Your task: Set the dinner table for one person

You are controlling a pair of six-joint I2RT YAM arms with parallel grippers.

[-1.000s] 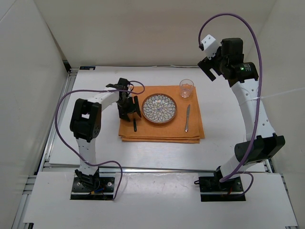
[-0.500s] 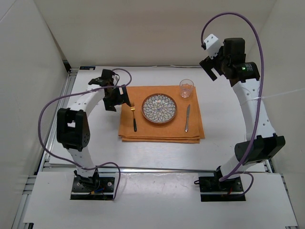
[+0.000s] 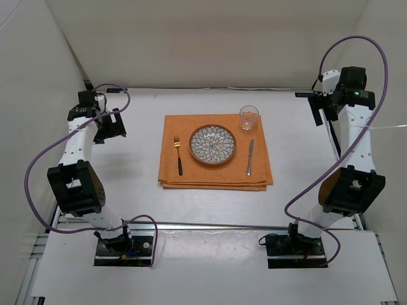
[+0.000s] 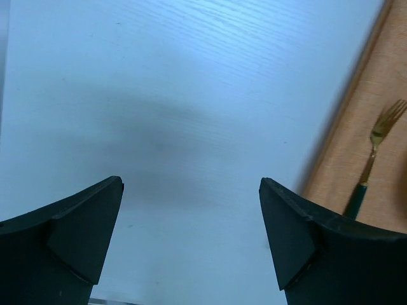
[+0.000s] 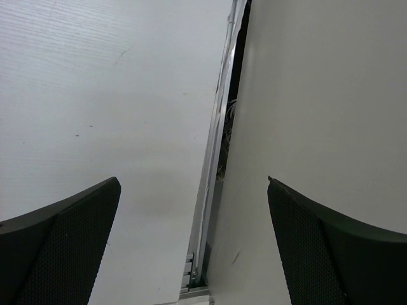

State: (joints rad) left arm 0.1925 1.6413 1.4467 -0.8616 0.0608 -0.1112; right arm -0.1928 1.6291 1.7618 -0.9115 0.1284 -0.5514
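On the white dinner table (image 3: 127, 184) lies an orange placemat (image 3: 216, 173). On it sit a patterned plate (image 3: 212, 144), a fork (image 3: 179, 154) with a dark handle left of the plate, a knife (image 3: 250, 157) right of it, and a clear glass (image 3: 248, 117) at the mat's far right corner. My left gripper (image 3: 109, 126) is open and empty over bare table, well left of the mat; its wrist view shows the fork (image 4: 372, 159) and mat edge (image 4: 356, 121) at the right. My right gripper (image 3: 316, 109) is open and empty at the table's far right edge.
White walls stand on the left (image 3: 38, 95), back (image 3: 203, 44) and right (image 3: 381, 76). A metal rail (image 5: 216, 165) runs between tabletop and right wall under my right gripper. Purple cables loop from both arms.
My left gripper has drawn away from the fork, leaving it on the mat, and swung left to the table's far left. My right gripper has swung right to the wall edge.
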